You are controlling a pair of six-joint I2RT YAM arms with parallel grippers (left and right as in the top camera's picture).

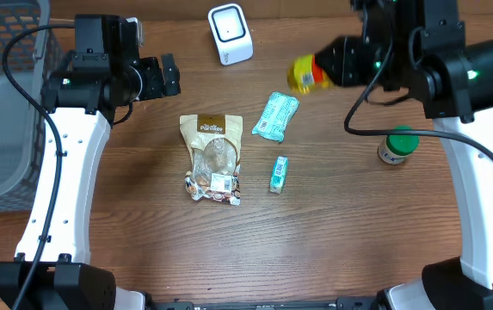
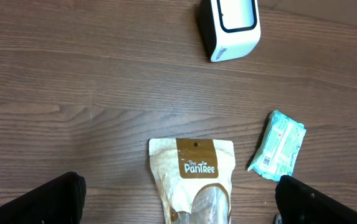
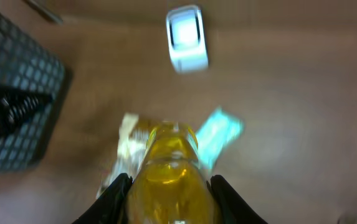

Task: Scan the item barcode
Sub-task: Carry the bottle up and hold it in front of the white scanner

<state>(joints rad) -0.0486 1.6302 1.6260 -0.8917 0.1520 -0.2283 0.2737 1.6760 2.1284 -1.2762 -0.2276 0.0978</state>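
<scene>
While my right pincer [image 1: 330, 65] grips the yellow bottle [image 1: 305, 74] by its sides, aloft near the white scanner [image 1: 230, 33], I should bring it across slowly, roll it until the barcode, which I cannot see yet, faces the scanner window, then hold steady.

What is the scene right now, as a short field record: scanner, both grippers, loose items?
scanner: white, at the table's far edge
left gripper: open, empty, near the brown pouch
right gripper: shut on yellow bottle, right of scanner
loose on table: brown pouch, teal packet, small teal box, green-lidded jar
basket: grey, left edge
</scene>
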